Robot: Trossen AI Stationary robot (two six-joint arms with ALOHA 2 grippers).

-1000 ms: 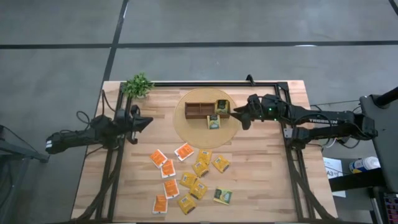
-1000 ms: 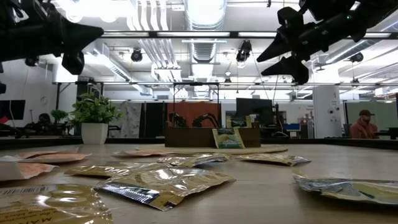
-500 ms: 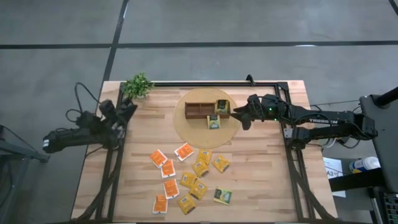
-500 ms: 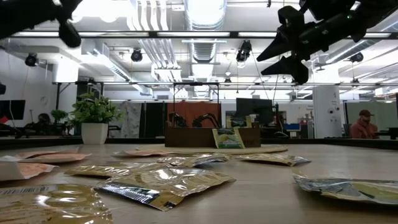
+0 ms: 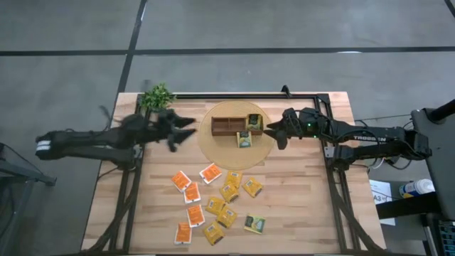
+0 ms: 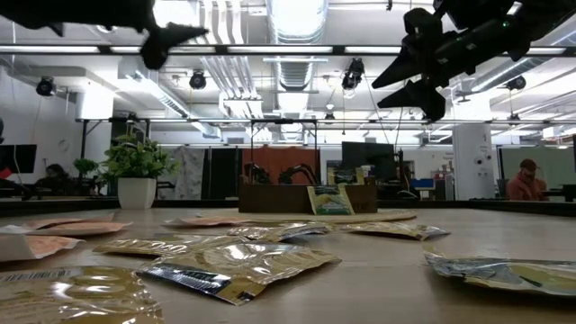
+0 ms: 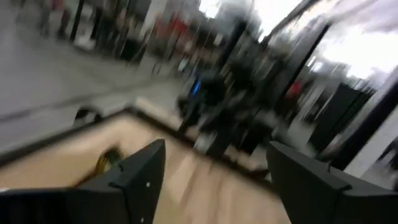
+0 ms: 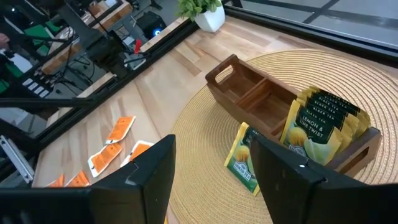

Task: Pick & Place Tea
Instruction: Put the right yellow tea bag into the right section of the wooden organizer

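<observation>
A wooden box [image 5: 237, 125] sits on a round woven mat [image 5: 213, 147] at the table's [image 5: 298, 199] far middle — several sachets [image 8: 323, 124] stand in its right compartment, one [image 5: 244, 140] leans against its near side. Loose tea sachets [image 5: 213, 203] lie scattered nearer, left of centre; a potted plant [image 5: 158, 96] stands far left.

Light wooden table [image 5: 298, 206] with black frame rails along its edges. Directly on it: small potted plant [image 5: 158, 97] at the far left corner, round woven mat [image 5: 226, 151] far centre, loose tea sachets [image 5: 217, 205] scattered on the near half, orange ones left, yellow and green right.
</observation>
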